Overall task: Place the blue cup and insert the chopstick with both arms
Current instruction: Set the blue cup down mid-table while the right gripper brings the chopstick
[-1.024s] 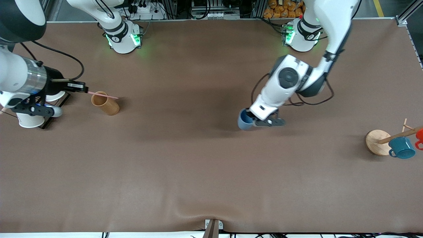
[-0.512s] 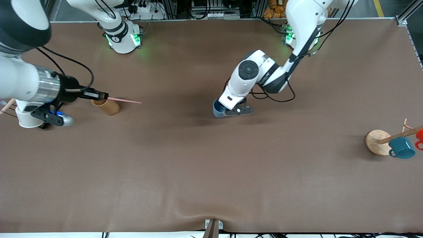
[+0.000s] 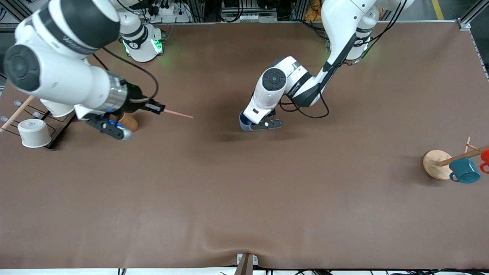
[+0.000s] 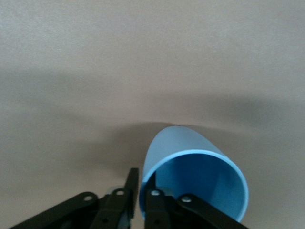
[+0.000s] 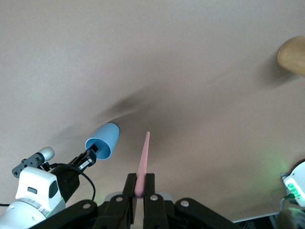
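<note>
Brown tabletop (image 3: 244, 198): left gripper (image 3: 263, 124), pinching blue cup (image 3: 244, 123) rim, has carried it centerward; right gripper (image 3: 157, 107), clamping chopstick (image 3: 178, 114), has advanced toward it, insertion likely next.

Even overhead light casts soft shadows on the table (image 3: 244, 198); both wrist views look slightly soft.

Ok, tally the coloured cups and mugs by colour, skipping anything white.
Plain medium-blue tumbler, held in the left gripper: 1
Dark teal handled mug: 1
Red mug, cut off at the view's edge: 1
Brown cup, partly hidden by the right gripper: 1
Total: 4
</note>
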`<state>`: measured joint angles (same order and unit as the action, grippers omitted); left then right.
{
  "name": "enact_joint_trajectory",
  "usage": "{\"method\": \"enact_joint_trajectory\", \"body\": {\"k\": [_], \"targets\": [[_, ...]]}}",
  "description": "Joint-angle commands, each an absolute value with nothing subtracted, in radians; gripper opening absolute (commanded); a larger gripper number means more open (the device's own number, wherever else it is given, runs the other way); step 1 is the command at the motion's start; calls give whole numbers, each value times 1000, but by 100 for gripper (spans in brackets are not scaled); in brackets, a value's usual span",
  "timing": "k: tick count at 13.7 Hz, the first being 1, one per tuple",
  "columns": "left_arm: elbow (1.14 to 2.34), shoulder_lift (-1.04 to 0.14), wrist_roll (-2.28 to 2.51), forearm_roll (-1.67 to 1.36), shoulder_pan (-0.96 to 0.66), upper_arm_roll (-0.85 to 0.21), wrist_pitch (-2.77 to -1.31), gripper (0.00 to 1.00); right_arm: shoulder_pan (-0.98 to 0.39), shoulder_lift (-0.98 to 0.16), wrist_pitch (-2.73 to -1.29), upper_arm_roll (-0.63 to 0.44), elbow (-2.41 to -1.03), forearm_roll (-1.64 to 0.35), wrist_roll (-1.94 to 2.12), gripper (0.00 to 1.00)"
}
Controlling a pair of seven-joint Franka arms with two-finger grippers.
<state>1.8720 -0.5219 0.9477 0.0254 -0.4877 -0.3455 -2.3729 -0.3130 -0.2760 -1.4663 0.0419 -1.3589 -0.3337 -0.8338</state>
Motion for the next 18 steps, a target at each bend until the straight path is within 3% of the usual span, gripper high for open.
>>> {"method": "enact_joint_trajectory", "body": {"k": [1, 4, 7, 18], "targets": [[1771, -531, 979, 81, -491, -337, -2233, 100, -347, -272, -1503, 35, -1379, -348, -906, 0], [1649, -509, 986, 83, -477, -337, -2071, 100, -391, -273, -1549, 35, -1394, -371, -981, 0], [1592, -453, 980, 83, -416, -339, -2008, 100, -469, -279, -1638, 35, -1423, -396, -1104, 0], [1540, -247, 960, 86, -212, -337, -1839, 100, -695, -394, -1845, 34, -1494, -307, -1310, 0]]}}
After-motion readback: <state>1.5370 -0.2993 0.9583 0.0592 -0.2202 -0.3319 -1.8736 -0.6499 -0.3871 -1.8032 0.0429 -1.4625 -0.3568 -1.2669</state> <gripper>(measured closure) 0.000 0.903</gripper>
